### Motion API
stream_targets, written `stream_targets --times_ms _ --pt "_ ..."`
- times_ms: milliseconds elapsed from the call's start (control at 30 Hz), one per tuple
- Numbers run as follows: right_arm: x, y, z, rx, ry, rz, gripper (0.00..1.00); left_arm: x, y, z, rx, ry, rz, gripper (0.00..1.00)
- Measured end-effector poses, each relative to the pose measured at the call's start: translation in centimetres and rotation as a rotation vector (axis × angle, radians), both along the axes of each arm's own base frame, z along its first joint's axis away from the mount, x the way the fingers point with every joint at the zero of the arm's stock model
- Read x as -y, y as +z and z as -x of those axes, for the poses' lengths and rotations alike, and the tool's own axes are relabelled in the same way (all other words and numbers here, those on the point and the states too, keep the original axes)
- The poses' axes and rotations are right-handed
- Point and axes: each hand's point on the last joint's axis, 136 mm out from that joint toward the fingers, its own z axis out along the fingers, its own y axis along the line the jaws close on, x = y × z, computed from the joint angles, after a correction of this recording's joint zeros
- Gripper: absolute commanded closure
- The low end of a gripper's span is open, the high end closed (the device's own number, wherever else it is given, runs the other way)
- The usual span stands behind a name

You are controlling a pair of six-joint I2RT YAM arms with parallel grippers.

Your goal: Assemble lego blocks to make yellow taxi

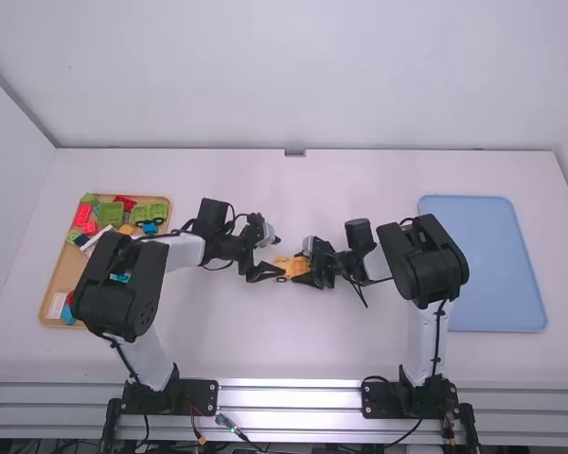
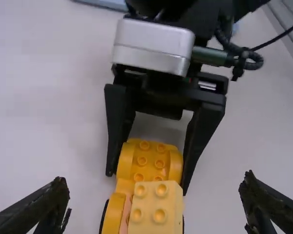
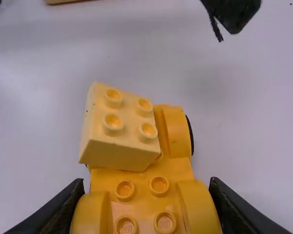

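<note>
At centre frame, the right gripper grips the taxi base; the left gripper gapes wide, empty. Block-seating appears underway: the skewed block likely needs squaring, then pressing.

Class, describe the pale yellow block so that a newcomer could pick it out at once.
Near the middle of the white table, the right claw grips a deeper yellow car base. The pale yellow block sits on the end away from that claw. Paler and boxier than the base, it has four top studs and sits askew.
</note>
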Motion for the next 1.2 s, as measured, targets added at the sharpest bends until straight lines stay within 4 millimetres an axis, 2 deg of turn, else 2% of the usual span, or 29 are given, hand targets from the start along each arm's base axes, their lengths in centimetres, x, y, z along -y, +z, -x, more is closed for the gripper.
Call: stream_targets --times_ms 167,333,467,633,933,967,1033,1200 --pt "0.0 0.0 0.0 0.000 0.000 0.000 0.48 -0.4 -0.9 0.6 -0.091 0.007 -0.104 0.03" --pt "0.0 0.0 0.0 0.000 0.000 -0.001 0.48 -0.4 -0.9 -0.1 -0.067 -0.011 -0.163 0.10" --pt "0.0 0.0 0.0 0.000 0.000 -0.001 0.48 -0.6 -2.1 -0.9 -0.072 -0.003 -0.201 0.12" --pt "0.0 0.0 0.0 0.000 0.001 -0.001 0.48 -0.9 -4.4 -0.4 -0.127 -0.007 -0.225 0.14" --pt "0.0 0.0 0.0 0.000 0.001 -0.001 0.48 0.1 -3.9 -0.6 -0.079 -0.032 -0.182 0.19" --pt "0.0 0.0 0.0 -0.001 0.000 -0.001 0.48 0.2 -4.0 -0.4 -0.080 -0.036 -0.182 0.20" --pt "0.0 0.0 0.0 -0.001 0.001 -0.001 0.48 0.6 -4.3 0.3 -0.092 -0.051 -0.182 0.30" --pt "0.0 0.0 0.1 -0.002 0.003 -0.003 0.48 0.5 -4.3 0.5 -0.095 -0.053 -0.184 0.39"
